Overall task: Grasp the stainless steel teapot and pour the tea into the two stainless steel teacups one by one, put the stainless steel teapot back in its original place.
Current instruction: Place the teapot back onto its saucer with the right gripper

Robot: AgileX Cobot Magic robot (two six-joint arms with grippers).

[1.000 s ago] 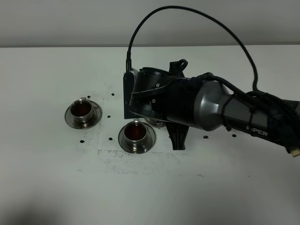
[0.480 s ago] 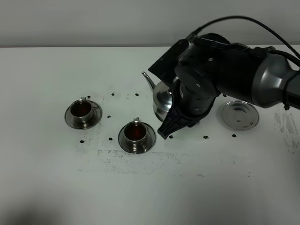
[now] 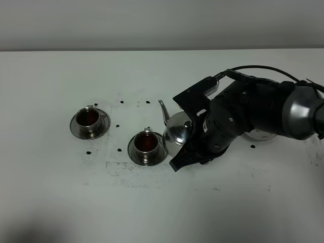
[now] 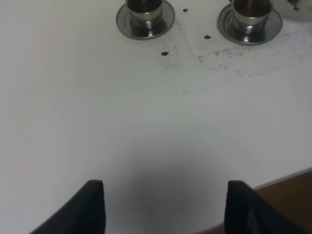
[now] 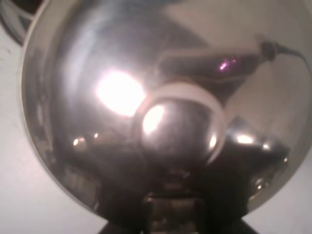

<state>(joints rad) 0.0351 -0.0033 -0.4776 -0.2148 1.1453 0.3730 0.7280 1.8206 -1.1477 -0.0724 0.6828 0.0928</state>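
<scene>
Teapot (image 3: 176,132) being gripped by the closed right gripper (image 3: 195,144) beside the near cup (image 3: 147,145), lid knob (image 5: 178,127) being shown by the right wrist view and the exterior high view, left gripper (image 4: 165,207) being held open (empty) over table (image 4: 122,122).

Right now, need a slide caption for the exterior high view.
Right gripper holds the stainless steel teapot upright beside two tea-filled teacups.
</scene>
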